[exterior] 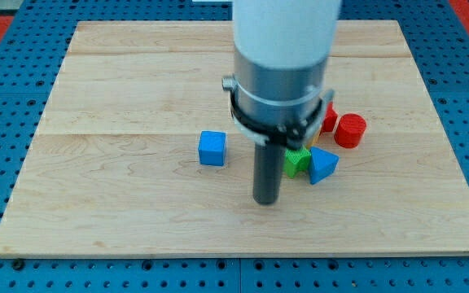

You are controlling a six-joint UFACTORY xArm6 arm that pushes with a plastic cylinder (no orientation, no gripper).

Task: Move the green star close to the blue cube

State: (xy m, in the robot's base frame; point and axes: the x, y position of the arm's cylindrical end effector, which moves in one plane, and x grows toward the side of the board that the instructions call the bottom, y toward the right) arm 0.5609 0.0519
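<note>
The blue cube (212, 148) sits on the wooden board (120, 98) a little left of centre. The green star (297, 160) lies right of centre, partly hidden behind the rod, touching a blue triangular block (323, 165) on its right. My tip (265, 201) rests on the board just below and left of the green star, and to the lower right of the blue cube, apart from it.
A red cylinder (350, 130) stands at the view's right, above the blue triangular block. Another red block (329, 119) shows beside it, half hidden by the arm. A sliver of yellow shows above the green star. The arm's wide body covers the board's top centre.
</note>
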